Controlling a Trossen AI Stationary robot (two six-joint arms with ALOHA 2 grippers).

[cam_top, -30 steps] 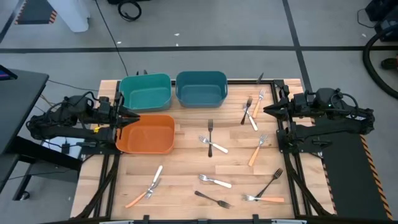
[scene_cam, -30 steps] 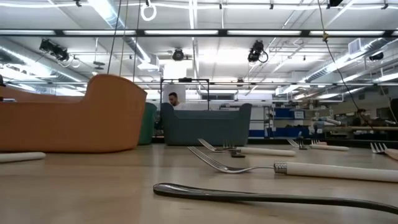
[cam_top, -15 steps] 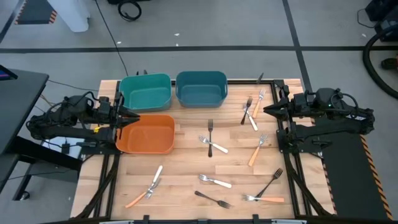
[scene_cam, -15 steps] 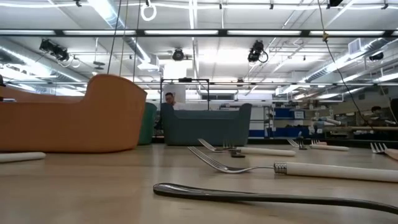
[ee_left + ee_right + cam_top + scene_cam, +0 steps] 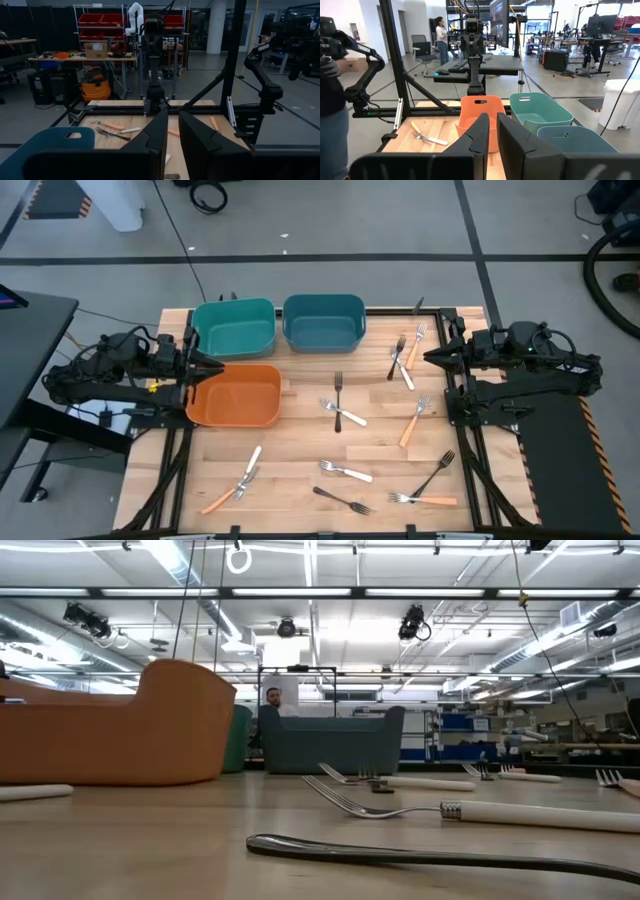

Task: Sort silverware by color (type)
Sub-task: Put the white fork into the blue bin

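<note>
Several slim forks lie flat and scattered on the wooden table (image 5: 300, 450): white-handled ones (image 5: 343, 416), orange-handled ones (image 5: 412, 423) and black ones (image 5: 340, 500), with a small cluster (image 5: 403, 358) at the far right. In the low view a dark fork (image 5: 440, 858) lies nearest, with a white-handled one (image 5: 470, 810) behind it. My left gripper (image 5: 218, 366) hovers level at the table's left edge, beside the orange bin. My right gripper (image 5: 430, 357) hovers level at the right edge, near the cluster. Each is open by a narrow gap (image 5: 172, 120) (image 5: 491, 122) with nothing in it.
Three plastic bins stand at the far left of the table: a green one (image 5: 235, 327), a blue one (image 5: 323, 320) and an orange one (image 5: 238, 395) nearer the front. Black frame rails run along both side edges. A person (image 5: 440, 35) stands far off in the room.
</note>
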